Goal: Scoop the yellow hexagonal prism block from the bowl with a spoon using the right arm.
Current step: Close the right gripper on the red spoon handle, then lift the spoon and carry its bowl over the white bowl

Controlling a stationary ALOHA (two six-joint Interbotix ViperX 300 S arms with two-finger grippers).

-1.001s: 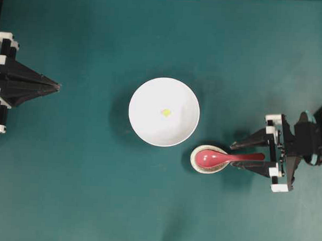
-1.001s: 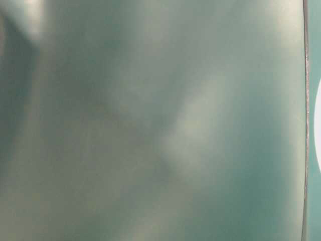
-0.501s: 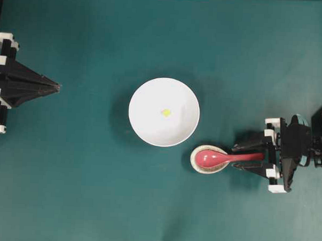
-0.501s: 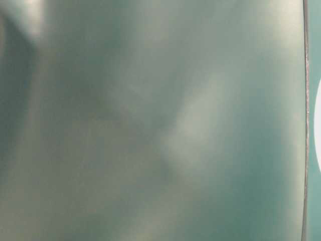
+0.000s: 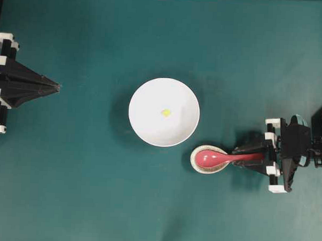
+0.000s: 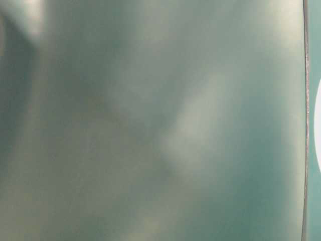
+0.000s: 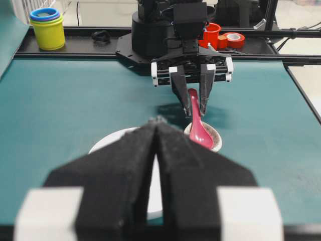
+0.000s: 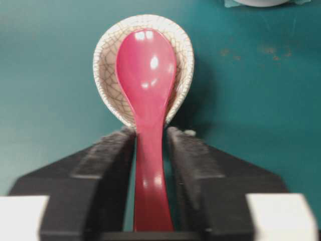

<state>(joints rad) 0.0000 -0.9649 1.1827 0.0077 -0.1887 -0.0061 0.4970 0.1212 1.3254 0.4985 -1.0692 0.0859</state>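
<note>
Closing: right gripper (image 8: 150,145) fingers narrowed around spoon (image 8: 148,100) handle; contact unclear.
Left gripper (image 7: 156,125): pressed together.
Meaning: grasp nearly secured; scooping pending.

Table-level view blurred to a grey-green haze, bowl (image 6: 318,131) a white sliver cut by its right edge, spoon (image 8: 148,115) handle end cut off below in right wrist view, bowl's front hidden behind left gripper (image 7: 156,131) in left wrist view

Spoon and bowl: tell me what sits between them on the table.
Nothing visible. The spoon lies in its speckled rest just beside the bowl, bare mat between. The right pincer straddles the handle.
</note>
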